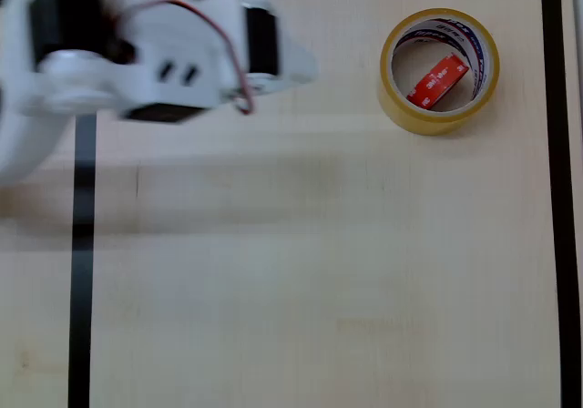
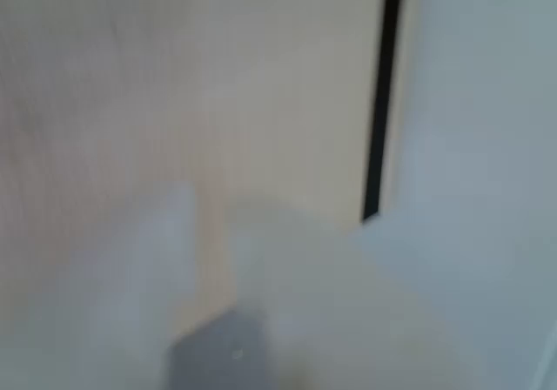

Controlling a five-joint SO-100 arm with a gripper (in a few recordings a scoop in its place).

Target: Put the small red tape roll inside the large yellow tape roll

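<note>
two tape rolls sit together near the top right corner of the marked area in the overhead view: the small red tape roll [image 1: 439, 80] lies inside the hole of the large yellow tape roll [image 1: 439, 71], leaning tilted against the inner wall rather than flat. judged from that, the placing looks done and what remains is for the arm to clear off.

the white arm [image 1: 137, 48] is at the top left of the overhead view, well apart from the rolls, which lie to its right across bare wooden table [image 1: 301, 271]. the red roll's printed face runs on a slant from lower left to upper right within the ring.

the claw [image 2: 209, 233] appears in the wrist view as a pale blur with its fingers shut and nothing seen between them.

room to move is generous: the table below and between arm and rolls is bare. the black tape border [image 1: 556, 153] runs just beside the yellow roll on the right and along the top, so any return reach would work close to that corner.
</note>
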